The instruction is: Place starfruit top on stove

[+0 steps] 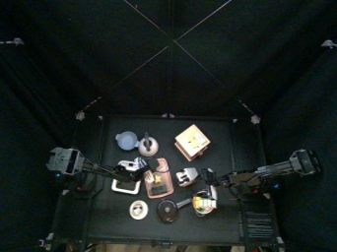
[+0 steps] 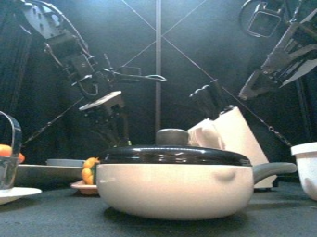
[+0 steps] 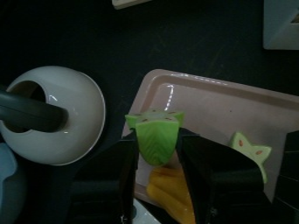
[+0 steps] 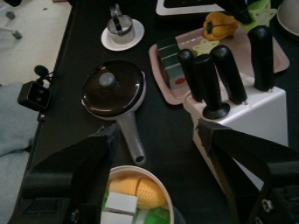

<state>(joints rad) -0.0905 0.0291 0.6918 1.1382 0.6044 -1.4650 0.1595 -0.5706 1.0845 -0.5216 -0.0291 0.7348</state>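
Observation:
My left gripper is shut on the green starfruit top and holds it above the back end of a pink tray. A second green starfruit slice lies on that tray. In the top view the left gripper is at the table's left middle. A white-framed dark square lies just in front of it; I cannot tell if it is the stove. My right gripper is open and empty above a bowl of toy food, at the table's right front.
A white kettle with a black handle stands beside the tray. A lidded pan, a knife block and a tan box crowd the table. A large white pot stands at the front edge.

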